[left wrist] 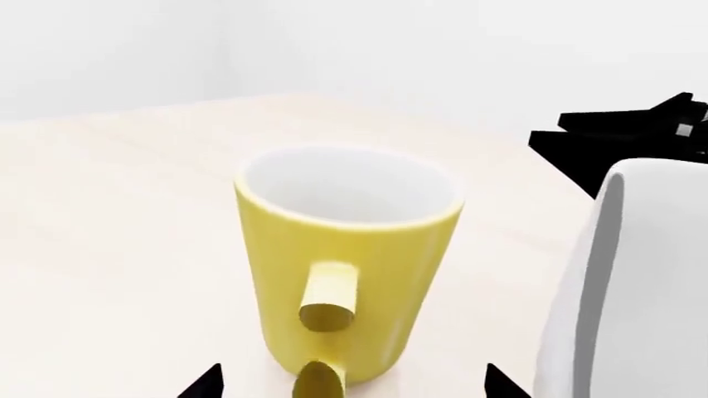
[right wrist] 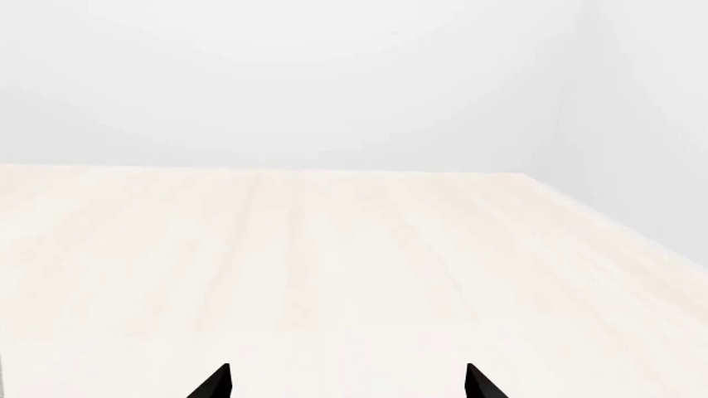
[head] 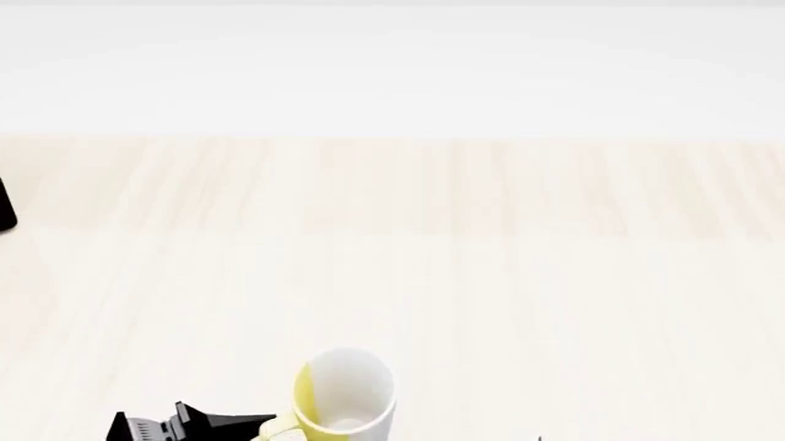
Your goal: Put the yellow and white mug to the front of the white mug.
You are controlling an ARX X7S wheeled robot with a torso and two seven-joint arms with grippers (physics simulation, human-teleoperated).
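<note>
The yellow and white mug (head: 344,397) stands upright on the light wooden table (head: 491,276) at the near edge of the head view. In the left wrist view it (left wrist: 348,265) shows its yellow side, with the yellow handle (left wrist: 327,305) turned toward the camera. My left gripper (left wrist: 351,388) is open, its two black fingertips (left wrist: 208,385) apart on either side of the handle and not touching it. It also shows in the head view (head: 184,427), just left of the mug. A tall white rounded body (left wrist: 619,290), apparently the white mug, stands close beside the yellow mug. My right gripper (right wrist: 347,383) is open and empty over bare table.
A black shape (left wrist: 631,137), probably my right arm, lies beyond the white body in the left wrist view. A dark object (head: 5,207) pokes in at the head view's left edge. White walls (right wrist: 332,83) bound the table's far side.
</note>
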